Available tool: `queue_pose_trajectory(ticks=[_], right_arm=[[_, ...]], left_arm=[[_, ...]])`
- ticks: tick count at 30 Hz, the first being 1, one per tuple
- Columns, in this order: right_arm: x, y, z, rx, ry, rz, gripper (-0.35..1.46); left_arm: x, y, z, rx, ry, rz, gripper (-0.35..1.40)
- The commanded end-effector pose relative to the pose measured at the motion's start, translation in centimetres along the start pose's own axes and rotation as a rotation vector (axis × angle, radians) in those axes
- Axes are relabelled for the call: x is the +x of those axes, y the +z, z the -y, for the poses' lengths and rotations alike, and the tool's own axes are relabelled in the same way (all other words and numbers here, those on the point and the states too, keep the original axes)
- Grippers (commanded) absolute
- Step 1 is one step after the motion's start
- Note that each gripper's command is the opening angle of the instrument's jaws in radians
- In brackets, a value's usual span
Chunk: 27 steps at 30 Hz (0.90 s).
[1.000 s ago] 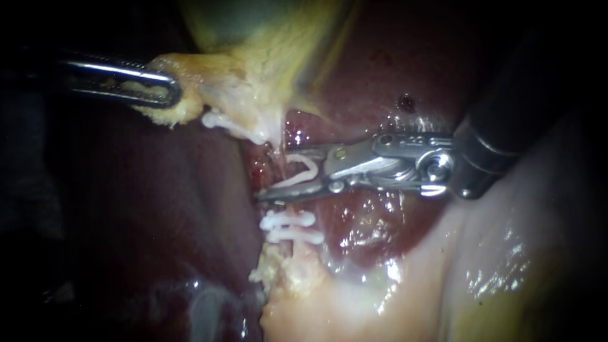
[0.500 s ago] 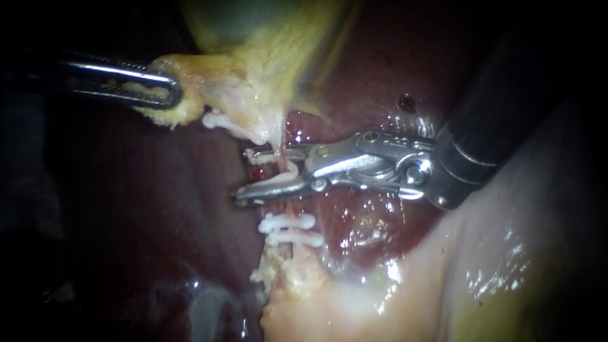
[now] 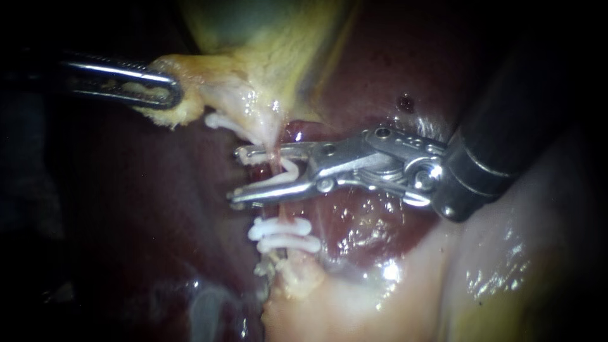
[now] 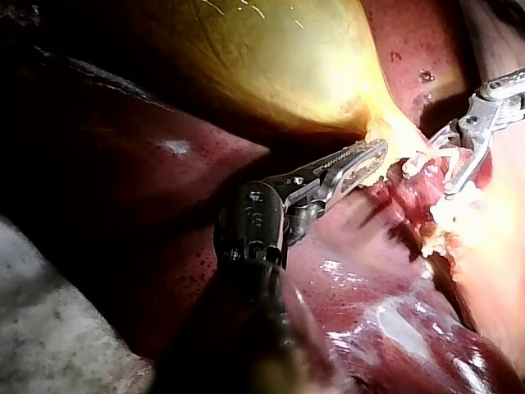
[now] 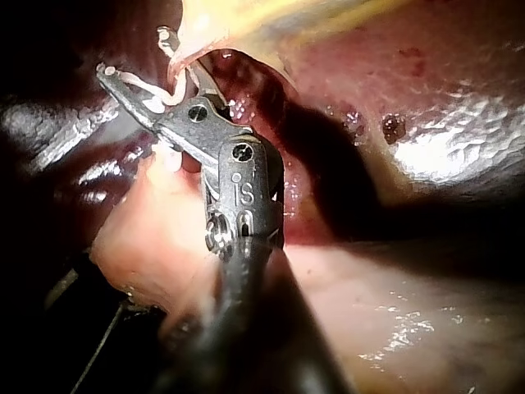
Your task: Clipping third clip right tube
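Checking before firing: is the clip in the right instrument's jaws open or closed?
Open. The clip spreads in a V between the jaws of the right instrument, with the tube passing between its legs.

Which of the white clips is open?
The V-shaped clip held by the right instrument, around the tube; the pair below and the one above are shut flat.

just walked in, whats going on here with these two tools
The left instrument is shut on the yellowish tissue at the gallbladder's lower end. The right instrument carries a white clip in its jaws, which straddle the thin tube. That clip is not yet closed. Two closed clips sit on the tube just below.
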Motion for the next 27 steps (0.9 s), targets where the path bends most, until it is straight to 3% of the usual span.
queue_pose_trajectory(ticks=[1,5,10,16,17,27], right_arm=[[0.0,0.0,-0.01,0.0,0.001,0.001,0.43],[-0.01,-0.03,-0.02,0.001,0.024,0.001,0.35],[-0.03,-0.12,-0.06,-0.011,0.059,-0.001,0.03],[-0.07,-0.19,-0.15,-0.023,0.057,-0.003,-0.23],[-0.08,-0.2,-0.16,-0.023,0.057,-0.003,-0.34],[-0.12,-0.3,-0.23,-0.02,0.091,0.004,-0.35]], left_arm=[[0.0,0.0,0.0,0.0,0.0,0.0,-0.35],[0.0,0.0,0.0,0.0,0.0,0.0,-0.35],[0.0,0.0,0.0,0.0,0.0,0.0,-0.35],[0.0,0.0,0.0,0.0,0.0,0.0,-0.35],[0.0,0.0,0.0,0.0,0.0,0.0,-0.35],[0.0,0.0,0.01,0.0,0.0,0.0,-0.35]])
